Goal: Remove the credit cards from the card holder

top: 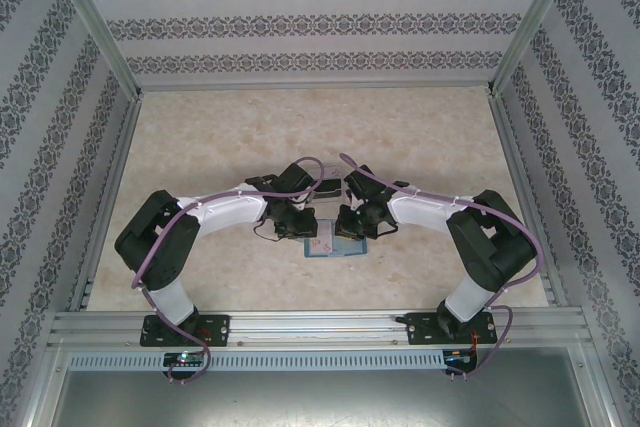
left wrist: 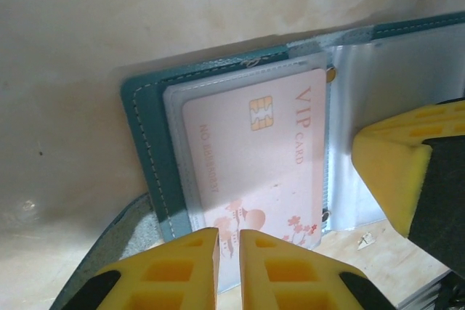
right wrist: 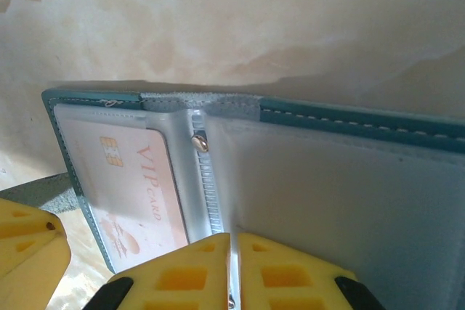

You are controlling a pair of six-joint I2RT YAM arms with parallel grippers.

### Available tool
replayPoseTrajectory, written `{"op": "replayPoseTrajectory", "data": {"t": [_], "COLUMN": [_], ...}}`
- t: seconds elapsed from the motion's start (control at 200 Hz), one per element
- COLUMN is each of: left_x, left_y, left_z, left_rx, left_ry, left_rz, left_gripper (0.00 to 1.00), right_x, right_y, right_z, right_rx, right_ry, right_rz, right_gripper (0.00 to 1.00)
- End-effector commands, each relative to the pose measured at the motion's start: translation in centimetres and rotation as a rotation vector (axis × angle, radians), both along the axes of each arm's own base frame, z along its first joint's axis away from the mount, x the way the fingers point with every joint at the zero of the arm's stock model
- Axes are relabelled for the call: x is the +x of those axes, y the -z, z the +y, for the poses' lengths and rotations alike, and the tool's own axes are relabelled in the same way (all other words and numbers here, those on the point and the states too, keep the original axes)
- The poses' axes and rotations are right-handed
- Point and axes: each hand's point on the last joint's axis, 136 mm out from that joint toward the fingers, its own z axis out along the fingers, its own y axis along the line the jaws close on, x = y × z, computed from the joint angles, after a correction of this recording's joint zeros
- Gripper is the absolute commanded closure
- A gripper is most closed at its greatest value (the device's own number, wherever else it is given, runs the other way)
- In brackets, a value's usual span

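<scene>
The teal card holder [top: 338, 246] lies open on the table between both arms. Its stitched cover [left wrist: 145, 128] frames clear sleeves, and a pink VIP credit card [left wrist: 254, 157] sits in the left sleeve. My left gripper [left wrist: 229, 234] is almost shut, its yellow tips over that card's lower edge, and the card shows through the thin gap. Whether the left gripper pinches anything is unclear. My right gripper [right wrist: 235, 236] is almost shut over a clear sleeve page [right wrist: 327, 194] beside the spine. The same card [right wrist: 123, 179] lies to its left.
A grey strap tab [left wrist: 109, 245] sticks out from the holder's left side. The beige marbled table [top: 320, 137] stretches far behind the grippers. Aluminium rails [top: 320, 325] and patterned walls [top: 40, 147] bound it. The two grippers [top: 300, 230] [top: 352, 230] stand close together.
</scene>
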Motion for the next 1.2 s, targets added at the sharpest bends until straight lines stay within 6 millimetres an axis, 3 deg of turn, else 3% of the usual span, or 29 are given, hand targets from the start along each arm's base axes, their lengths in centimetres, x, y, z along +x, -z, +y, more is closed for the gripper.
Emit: {"op": "replayPoseTrajectory", "data": {"t": [0.0, 0.465, 0.765, 1.194], "left_x": [1.1, 0.3, 0.1, -0.1], "left_y": [-0.5, 2.8, 2.9, 2.6], "left_z": [-0.4, 1.6, 1.9, 2.0], "left_rx": [-0.015, 0.118, 0.125, 0.117], "left_ry": [-0.018, 0.0, -0.002, -0.007], "left_rz": [-0.023, 0.015, 0.014, 0.009], "left_gripper": [0.84, 0.83, 0.84, 0.84], "right_x": [0.2, 0.1, 0.3, 0.2], "right_y": [0.3, -0.8, -1.4, 0.3], "right_z": [-0.2, 1.5, 2.9, 3.0], "right_rx": [0.001, 0.084, 0.142, 0.11], "right_ry": [-0.009, -0.02, -0.033, -0.035], "right_rz": [-0.012, -0.024, -0.035, -0.01], "right_gripper": [0.87, 0.78, 0.81, 0.81]}}
